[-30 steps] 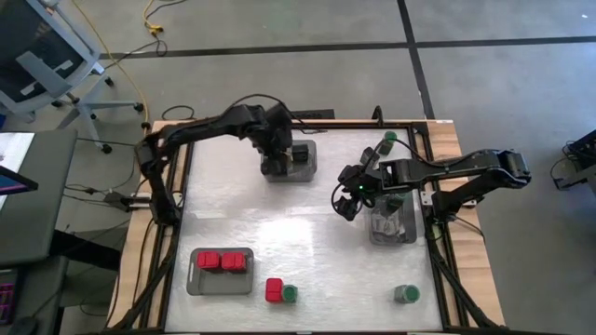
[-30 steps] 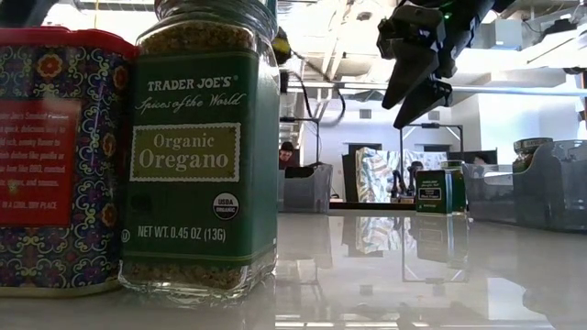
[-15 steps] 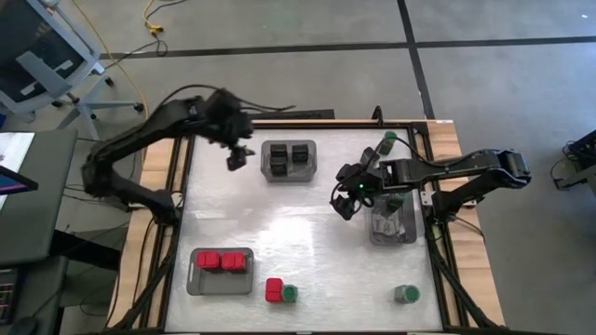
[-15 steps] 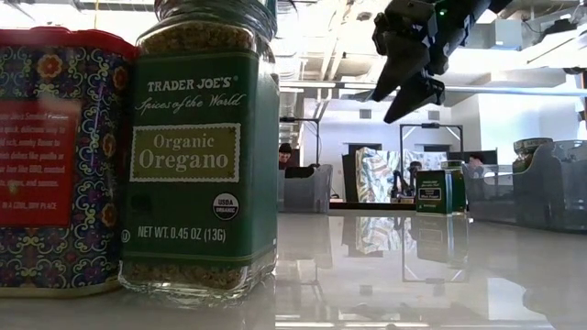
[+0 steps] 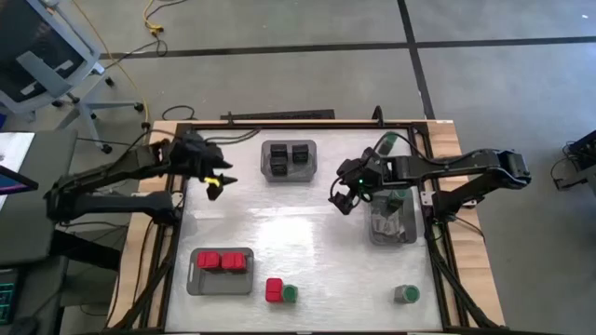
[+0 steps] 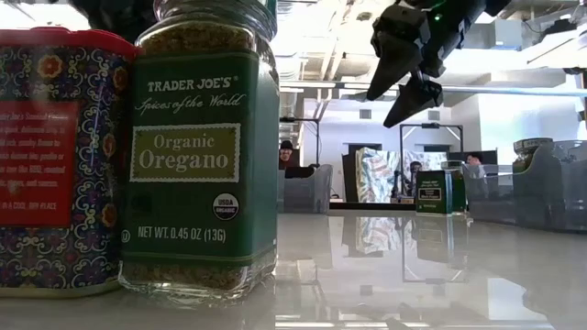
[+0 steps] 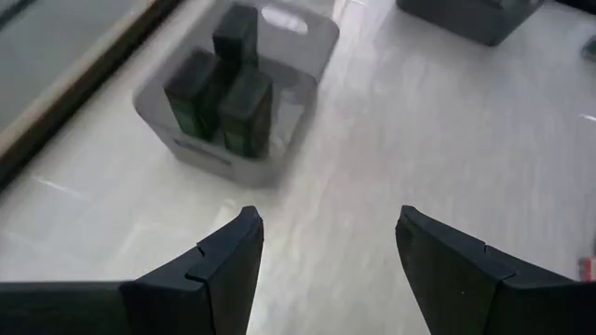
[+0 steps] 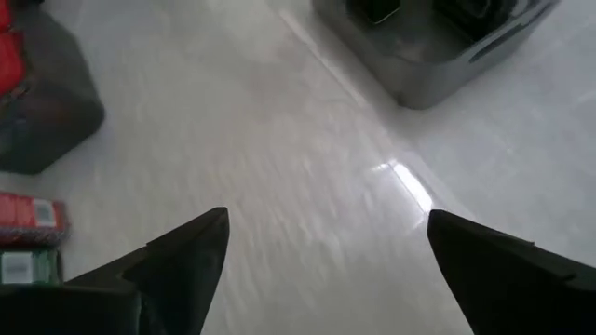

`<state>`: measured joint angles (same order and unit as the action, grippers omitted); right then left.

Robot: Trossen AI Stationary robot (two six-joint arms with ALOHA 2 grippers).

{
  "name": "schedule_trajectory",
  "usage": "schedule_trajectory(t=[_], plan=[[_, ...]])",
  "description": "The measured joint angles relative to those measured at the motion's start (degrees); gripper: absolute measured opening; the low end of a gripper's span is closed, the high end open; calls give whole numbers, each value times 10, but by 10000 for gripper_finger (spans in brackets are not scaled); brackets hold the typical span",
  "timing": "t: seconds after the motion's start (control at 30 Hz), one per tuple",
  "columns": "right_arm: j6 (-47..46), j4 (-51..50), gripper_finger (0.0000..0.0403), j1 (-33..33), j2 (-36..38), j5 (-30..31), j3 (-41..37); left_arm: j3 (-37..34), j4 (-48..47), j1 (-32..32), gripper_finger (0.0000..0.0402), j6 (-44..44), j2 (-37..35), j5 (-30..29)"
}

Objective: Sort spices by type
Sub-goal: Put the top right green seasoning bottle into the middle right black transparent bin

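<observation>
Taking the table's front edge as the mark: a red box (image 5: 274, 290) and a green-lidded jar (image 5: 290, 294) stand upright and touching right by it, the jar labelled oregano. Another green-lidded jar (image 5: 405, 294) stands alone near that edge, far to the right. Two red boxes (image 5: 222, 261) lie side by side slightly farther back on the left. Three black cubes (image 5: 289, 155) sit clustered, well away from the edge. One more green-lidded jar (image 5: 389, 141) stands farthest back, right.

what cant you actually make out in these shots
- Contents of the right-hand tray, high view: the right arm crosses over it.
- Red tin, low view: cut off by the picture's edge.
- Black containers, left wrist view: blurred, labels unreadable.
- Far jar, low view: label too small.
</observation>
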<state>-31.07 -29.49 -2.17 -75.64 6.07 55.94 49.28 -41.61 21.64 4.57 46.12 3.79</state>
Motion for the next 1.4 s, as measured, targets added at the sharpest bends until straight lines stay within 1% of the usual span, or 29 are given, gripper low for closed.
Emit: schedule_trajectory(t=[0.07,0.17,0.23,0.47,0.6,0.7,0.8,0.87,0.93,1.03,1.1,1.17,1.27,1.33,1.4], plan=[[-18,1,383,-4,0,1,0,-34,10,-9,236,18,-25,0],[-75,0,371,-6,0,1,0,-70,25,-18,236,29,-55,0],[-76,0,368,-6,0,1,0,-83,26,-22,236,27,-69,0],[-75,2,366,-29,-6,4,0,-92,12,-23,236,-17,-83,-1],[-79,1,366,-48,-5,45,0,-93,19,-23,236,2,-81,-1],[-62,-13,366,-73,-5,59,14,-93,26,-23,236,-6,-80,0],[-35,-60,366,-110,-5,58,44,-93,39,-23,236,-13,-80,1],[-29,-113,366,-142,-5,58,75,-93,54,-23,236,-14,-80,1],[2,-165,366,-181,-5,55,105,-93,70,-23,236,-23,-80,1],[75,-213,366,-248,-5,27,141,-93,92,-23,236,-38,-80,1],[105,-231,366,-297,-5,1,159,-93,100,-23,236,-46,-80,0],[103,-246,366,-345,-5,-9,169,-93,102,-23,236,-48,-80,-9],[59,-273,365,-410,-5,-9,170,-93,101,-23,236,-41,-80,-30],[22,-304,365,-446,-5,-8,170,-93,101,-23,236,-27,-80,-47],[10,-314,365,-472,-5,-8,166,-93,102,-23,236,-11,-80,-67]])
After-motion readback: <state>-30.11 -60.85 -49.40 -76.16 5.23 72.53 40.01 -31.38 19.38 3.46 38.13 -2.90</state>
